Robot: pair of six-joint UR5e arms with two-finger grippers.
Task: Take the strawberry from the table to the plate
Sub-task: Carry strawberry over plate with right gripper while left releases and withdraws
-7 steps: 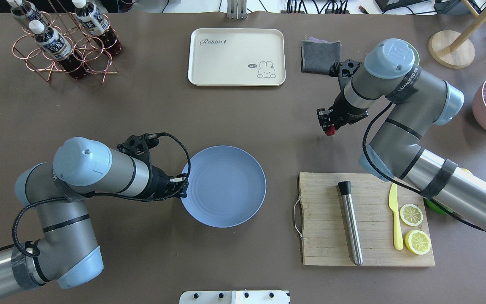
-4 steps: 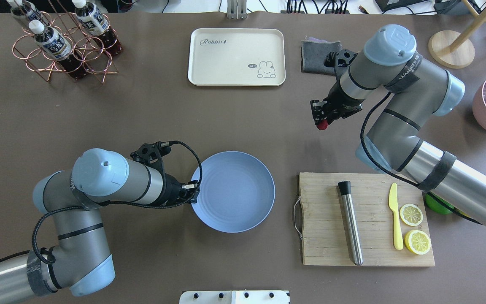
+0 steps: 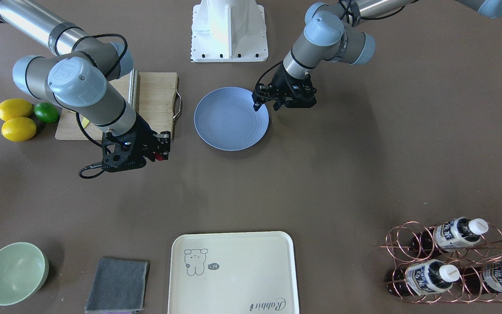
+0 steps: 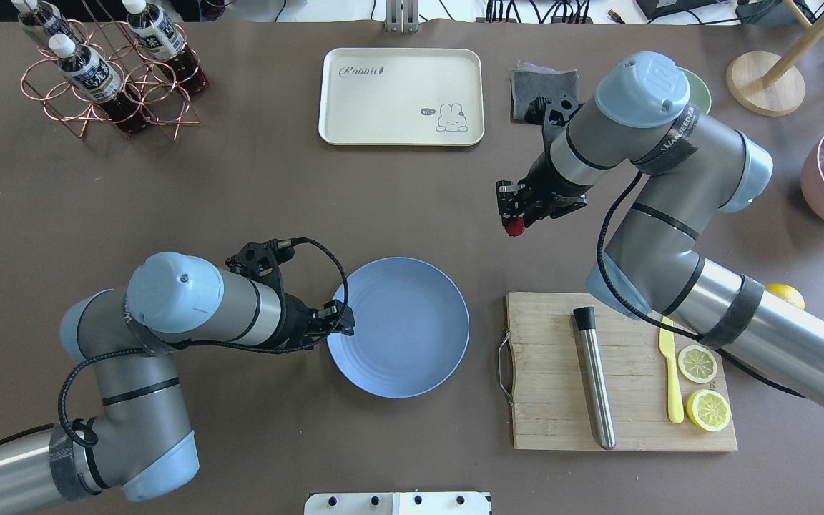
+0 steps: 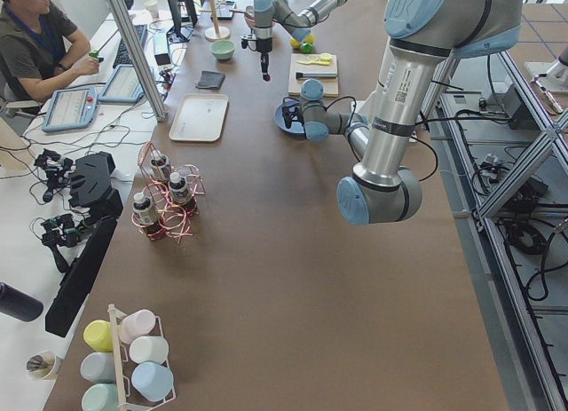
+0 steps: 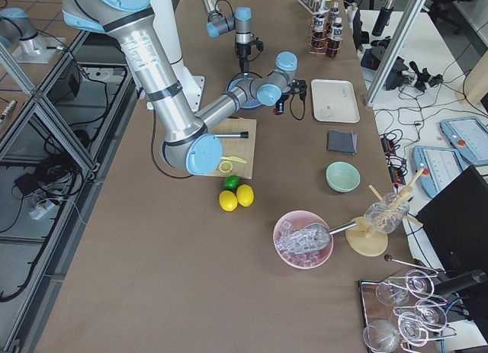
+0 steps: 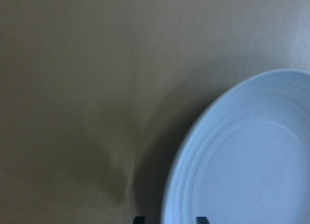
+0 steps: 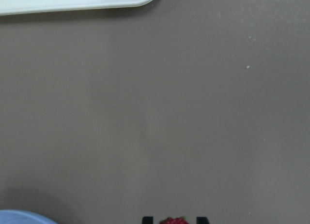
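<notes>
- Hanging above the table (image 4: pixel 240 200), the right gripper (image 4: pixel 514 223) pinches the strawberry (image 4: pixel 516 227) at its tips, jaws narrowed around it.
- The plate (image 4: pixel 412 350) lies flat on the table, apart from the strawberry, closer to the robot's base and further toward its left side.
- From the right wrist camera, only a sliver of plate shows in the lower left corner, so the strawberry is not yet over it.
- To my eye, the next move is a carry across that gap toward the robot and its left, then a release.
- The left gripper (image 4: pixel 344 325) sits at the plate's rim, on the side away from the strawberry.
- One of its fingers is on either side of the rim, but I cannot tell whether they clamp it.
</notes>
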